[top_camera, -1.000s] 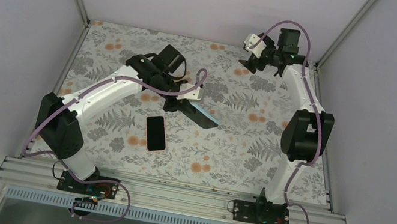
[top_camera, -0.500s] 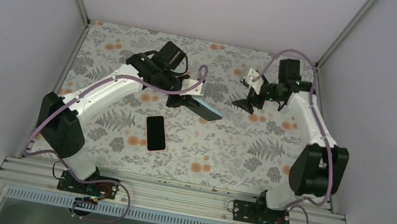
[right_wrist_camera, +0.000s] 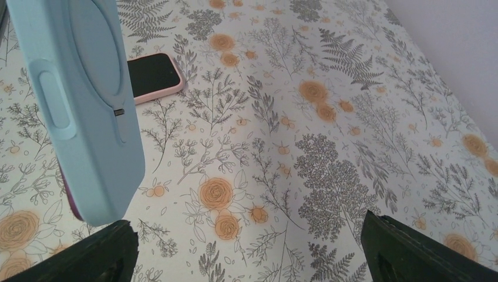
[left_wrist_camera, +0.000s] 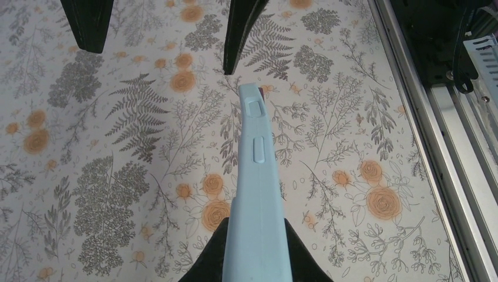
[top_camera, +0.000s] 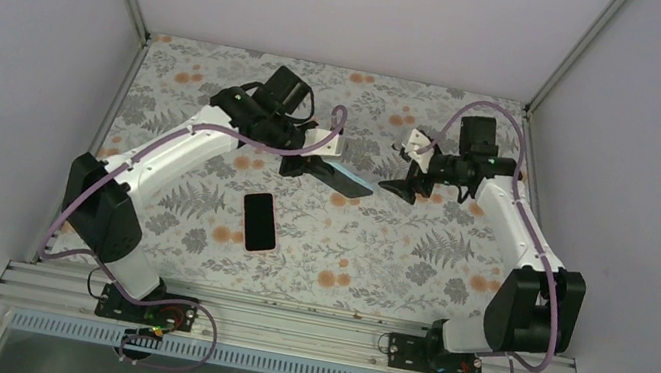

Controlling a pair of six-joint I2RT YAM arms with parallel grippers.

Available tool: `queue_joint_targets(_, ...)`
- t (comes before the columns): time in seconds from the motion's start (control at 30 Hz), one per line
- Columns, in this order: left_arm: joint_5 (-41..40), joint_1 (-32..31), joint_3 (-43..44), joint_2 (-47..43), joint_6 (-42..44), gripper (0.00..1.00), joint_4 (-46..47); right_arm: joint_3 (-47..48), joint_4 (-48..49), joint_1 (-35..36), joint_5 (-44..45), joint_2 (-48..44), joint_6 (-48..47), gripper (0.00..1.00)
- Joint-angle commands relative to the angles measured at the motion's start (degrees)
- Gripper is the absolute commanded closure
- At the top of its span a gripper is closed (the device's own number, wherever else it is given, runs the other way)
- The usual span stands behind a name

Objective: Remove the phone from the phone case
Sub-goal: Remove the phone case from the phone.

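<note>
Nearest my bases, a pink-rimmed phone [top_camera: 260,221] lies flat and face up on the table [top_camera: 415,262], touched by neither arm. Beyond it, my left gripper [top_camera: 301,166] is clamped on one end of the blue case [left_wrist_camera: 256,176] and holds it off the table, side buttons up, free end pointing toward my right side. From above the case shows a dark face [top_camera: 339,181]. I take that for the phone, seated inside, though the wrist views show only the case's edge and back, so I cannot be sure. Farther out is what has changed. A second ago my right arm was folded into the far right corner. It has since swung in toward the centre, and my right gripper [top_camera: 403,181] now hangs just beside the free end of the case, not touching it. Its jaws are spread wide with nothing between them, and the left wrist view shows both fingers [left_wrist_camera: 239,32] just past the case's tip. The left hold has shifted only a little. Judgement: extraction has not begun, but the second hand is now placed for it. Next it needs a grip on the case's rim or corner, to take it over as the left lets go.
</note>
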Motion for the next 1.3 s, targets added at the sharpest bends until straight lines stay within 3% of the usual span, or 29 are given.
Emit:
queue_joint_targets(0.0,2.76,-0.02,2.99,0.36,-0.51,0.98,2.02,-0.7,2.06,0.9,-2.82,0.06,1.21,0.03)
queue_joint_targets(0.67,1.53,-0.02,2.64,0.87,-0.59,0.98,2.32,-2.23,-2.2,1.81,-3.91,-2.2,-1.39,0.04)
queue_joint_targets(1.27,2.01,-0.11,2.7,0.34,-0.76,0.98,2.05,-3.87,6.01,2.42,-0.52,-0.61,3.23,0.08)
